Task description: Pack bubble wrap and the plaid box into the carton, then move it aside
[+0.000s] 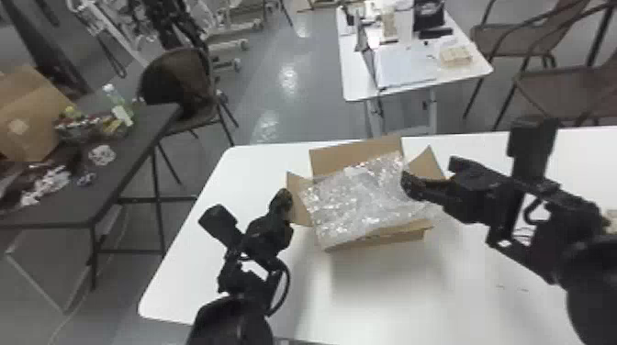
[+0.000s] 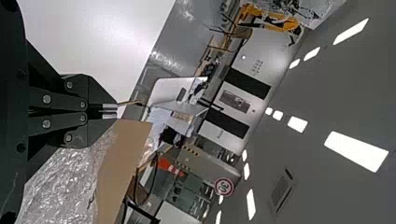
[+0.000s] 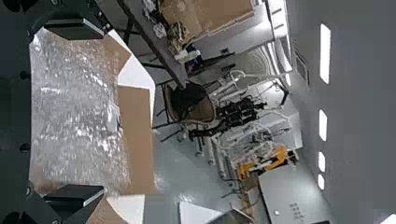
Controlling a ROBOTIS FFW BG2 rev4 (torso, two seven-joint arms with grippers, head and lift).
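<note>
We hold our left claw (image 1: 285, 198) closed at the left flap (image 1: 300, 210) of the carton (image 1: 397, 237); whether it pinches that flap, we cannot tell. Our right claw (image 1: 408, 185) is open, fingers spread, at the right side of the bubble wrap (image 1: 362, 197). We see the wrap lying across the open carton on our white bench (image 1: 376, 293). Farther off stand a second table (image 1: 358, 85) and a dark chair (image 1: 174, 82).

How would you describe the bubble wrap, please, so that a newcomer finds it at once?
On the white table between the two robot arms sits an open brown carton. The bubble wrap is the wide, crinkled sheet spread over its top. It is clear and glittering, whereas the carton's flaps beside it are plain, dull and brown.
</note>
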